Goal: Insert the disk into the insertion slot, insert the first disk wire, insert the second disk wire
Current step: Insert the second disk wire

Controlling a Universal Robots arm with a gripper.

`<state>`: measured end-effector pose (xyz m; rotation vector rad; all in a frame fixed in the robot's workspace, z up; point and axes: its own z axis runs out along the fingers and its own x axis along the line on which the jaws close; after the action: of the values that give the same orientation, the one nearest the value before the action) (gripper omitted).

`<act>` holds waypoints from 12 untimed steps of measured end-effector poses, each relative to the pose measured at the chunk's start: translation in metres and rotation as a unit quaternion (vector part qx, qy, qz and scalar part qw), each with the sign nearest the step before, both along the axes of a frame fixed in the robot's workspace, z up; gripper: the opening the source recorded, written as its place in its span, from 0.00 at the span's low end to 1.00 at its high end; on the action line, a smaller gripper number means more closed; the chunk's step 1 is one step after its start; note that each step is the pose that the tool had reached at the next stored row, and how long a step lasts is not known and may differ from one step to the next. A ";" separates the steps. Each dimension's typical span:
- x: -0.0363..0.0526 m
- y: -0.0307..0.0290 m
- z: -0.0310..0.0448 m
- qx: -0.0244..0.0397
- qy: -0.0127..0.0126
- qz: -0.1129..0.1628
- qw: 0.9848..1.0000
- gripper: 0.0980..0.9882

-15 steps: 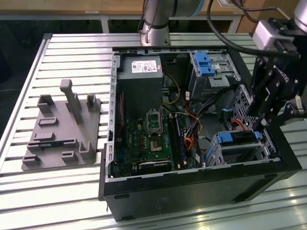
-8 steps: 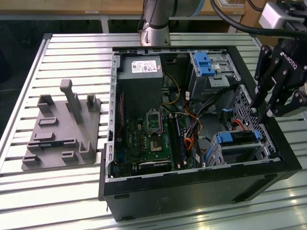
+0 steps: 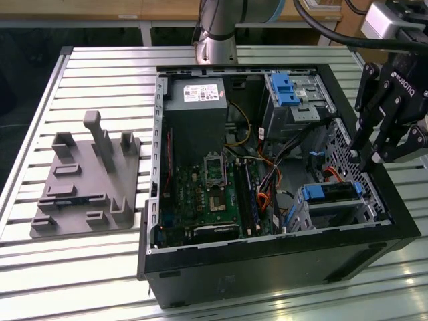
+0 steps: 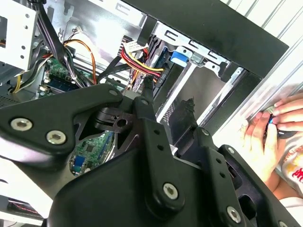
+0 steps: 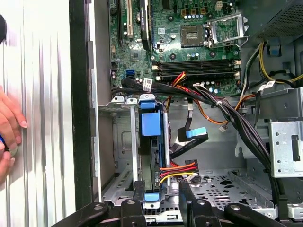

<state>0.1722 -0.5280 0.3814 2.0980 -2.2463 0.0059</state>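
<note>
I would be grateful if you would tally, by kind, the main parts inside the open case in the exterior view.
Power supply: 1
Motherboard: 1
Drive cages: 2, the upper bay and the slot
Drives: 1, the disk in the slot
Total: 5

Pale slatted metal table (image 3: 80,281)

Black cable bundle (image 5: 239,124) close by the disk (image 5: 152,127); seemingly bare case wall (image 5: 218,152) beside it.
</note>
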 end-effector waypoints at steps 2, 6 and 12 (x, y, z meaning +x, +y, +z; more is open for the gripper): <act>0.0000 0.0000 0.0000 0.000 0.000 0.000 1.000 0.36; -0.0001 0.0003 0.0002 0.000 0.000 0.000 1.000 0.36; -0.0075 0.0035 -0.0011 -0.007 -0.034 -0.002 0.999 0.36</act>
<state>0.1647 -0.5244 0.3802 2.1185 -2.2796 0.0929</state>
